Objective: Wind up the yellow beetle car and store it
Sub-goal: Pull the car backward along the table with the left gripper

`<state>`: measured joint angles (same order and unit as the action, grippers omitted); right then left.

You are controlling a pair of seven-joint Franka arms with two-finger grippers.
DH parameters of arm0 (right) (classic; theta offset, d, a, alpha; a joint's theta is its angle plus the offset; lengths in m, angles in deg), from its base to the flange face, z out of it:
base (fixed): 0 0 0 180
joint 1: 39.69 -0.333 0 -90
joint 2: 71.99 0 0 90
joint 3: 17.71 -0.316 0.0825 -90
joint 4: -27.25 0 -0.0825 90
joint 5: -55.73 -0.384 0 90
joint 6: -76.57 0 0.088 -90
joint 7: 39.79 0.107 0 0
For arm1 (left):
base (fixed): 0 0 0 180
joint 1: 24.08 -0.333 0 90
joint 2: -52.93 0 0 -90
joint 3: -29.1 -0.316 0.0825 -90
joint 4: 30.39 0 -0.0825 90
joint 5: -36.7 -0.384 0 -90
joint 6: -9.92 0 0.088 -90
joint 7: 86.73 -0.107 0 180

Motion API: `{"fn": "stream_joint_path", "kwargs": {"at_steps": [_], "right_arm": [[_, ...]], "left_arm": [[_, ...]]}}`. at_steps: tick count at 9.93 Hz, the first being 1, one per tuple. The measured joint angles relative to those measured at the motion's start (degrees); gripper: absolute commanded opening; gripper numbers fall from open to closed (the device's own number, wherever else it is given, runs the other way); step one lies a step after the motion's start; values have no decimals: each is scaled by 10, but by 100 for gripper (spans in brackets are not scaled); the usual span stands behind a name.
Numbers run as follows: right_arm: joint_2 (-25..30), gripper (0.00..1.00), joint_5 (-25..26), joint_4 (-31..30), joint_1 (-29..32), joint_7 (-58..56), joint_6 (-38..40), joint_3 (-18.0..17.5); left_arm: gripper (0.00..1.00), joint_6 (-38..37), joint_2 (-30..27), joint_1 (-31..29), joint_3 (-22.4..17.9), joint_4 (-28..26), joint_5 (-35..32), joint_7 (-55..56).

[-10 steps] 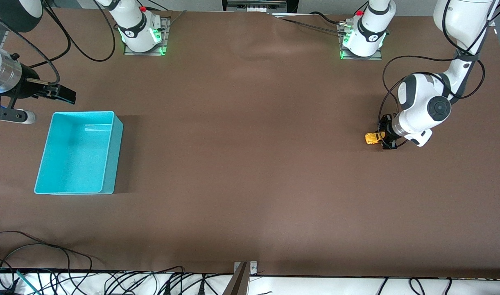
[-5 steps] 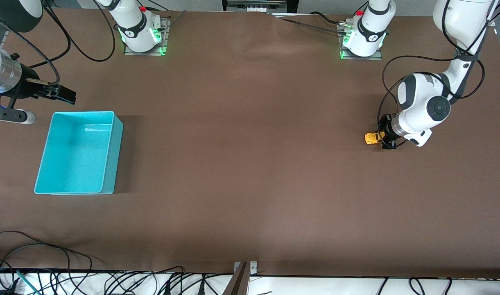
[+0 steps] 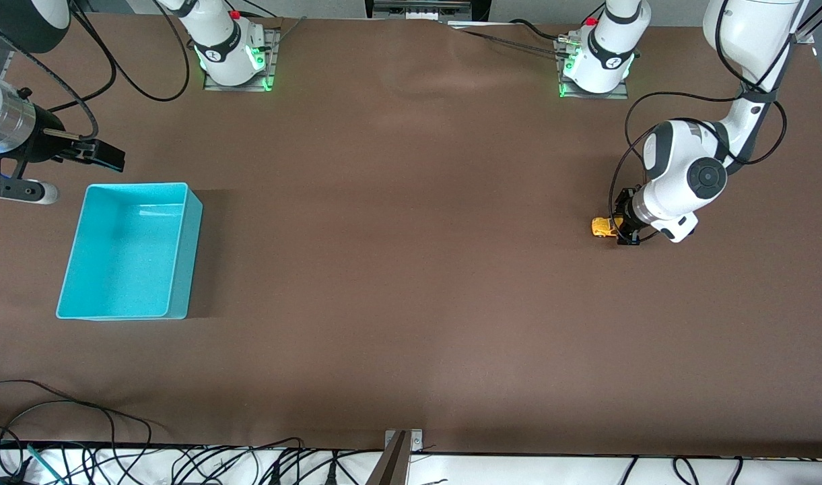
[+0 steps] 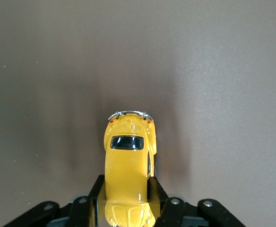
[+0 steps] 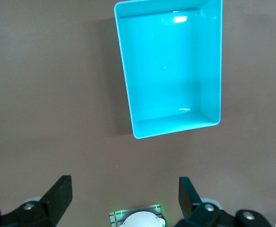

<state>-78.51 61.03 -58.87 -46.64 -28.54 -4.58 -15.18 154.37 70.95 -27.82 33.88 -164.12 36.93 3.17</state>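
The yellow beetle car (image 3: 604, 227) rests on the brown table toward the left arm's end. My left gripper (image 3: 620, 228) is shut on it, the black fingers pressed against both sides of its body. In the left wrist view the car (image 4: 128, 165) points away from the jaws, its chrome bumper toward the open table. The turquoise bin (image 3: 129, 250) stands empty toward the right arm's end and shows in the right wrist view (image 5: 171, 66). My right gripper (image 3: 104, 155) is open and empty, held up near the bin's edge that is farther from the front camera, and waits.
The brown table cover (image 3: 411, 269) spans the width between car and bin. The two arm bases (image 3: 232, 54) (image 3: 596, 60) stand at the table's edge farthest from the front camera. Cables (image 3: 182, 465) lie along the nearest edge.
My left gripper has slid the car a little along the table toward the right arm's end. The right arm has not moved.
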Motion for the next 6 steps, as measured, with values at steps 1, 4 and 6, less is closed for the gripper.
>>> {"fn": "stream_joint_path", "kwargs": {"at_steps": [1, 4, 6], "right_arm": [[0, 100, 0, 0, 0, 0, 0, 0], [0, 100, 0, 0, 0, 0, -5, 0], [0, 100, 0, 0, 0, 0, -6, 0]], "left_arm": [[0, 0, 0, 0, 0, 0, 0, -4], [0, 0, 1, -3, -1, 0, 0, -14], [0, 2, 1, -18, -2, 0, 0, -35]]}}
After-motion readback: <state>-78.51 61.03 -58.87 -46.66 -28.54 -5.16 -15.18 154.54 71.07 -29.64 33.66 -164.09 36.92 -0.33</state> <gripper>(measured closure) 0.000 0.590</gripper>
